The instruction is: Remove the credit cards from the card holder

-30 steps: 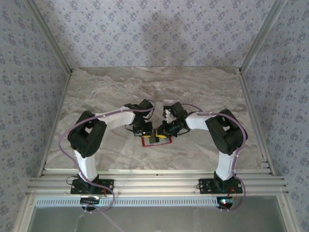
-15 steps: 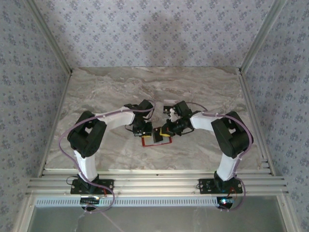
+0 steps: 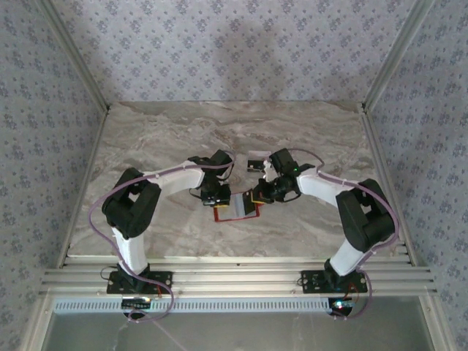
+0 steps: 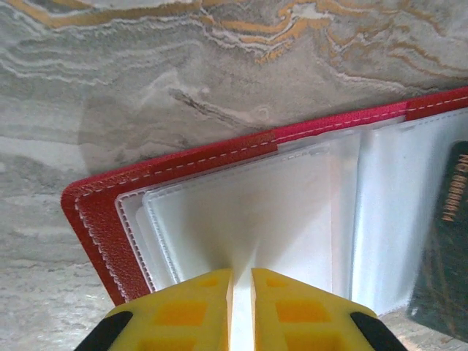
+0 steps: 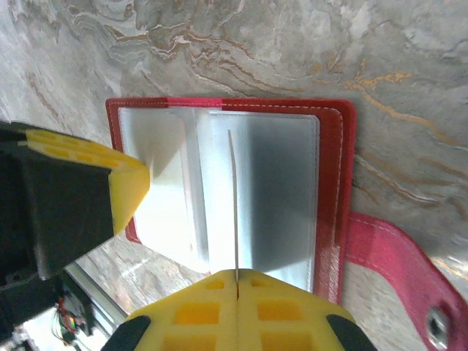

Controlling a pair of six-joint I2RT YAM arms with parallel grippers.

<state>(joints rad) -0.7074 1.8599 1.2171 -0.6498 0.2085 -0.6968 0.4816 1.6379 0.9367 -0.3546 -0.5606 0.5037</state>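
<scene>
Right wrist view: the card holder point(image 5: 336, 190) lies open on the table point(image 5: 409, 58). The right fingers point(image 5: 197, 314) are clamped together on a thin sheet seen edge-on, judged to be a credit card point(image 5: 235, 205), standing over the sleeves. The left fingers point(image 4: 197, 307) press on a clear sleeve point(image 4: 241, 212), pinning the card holder. Step in hand: extraction. The next move calls for a straight pull away, then release on the table. The sleeves in sight look empty; a dark card point(image 4: 446, 241) shows beside them.
</scene>
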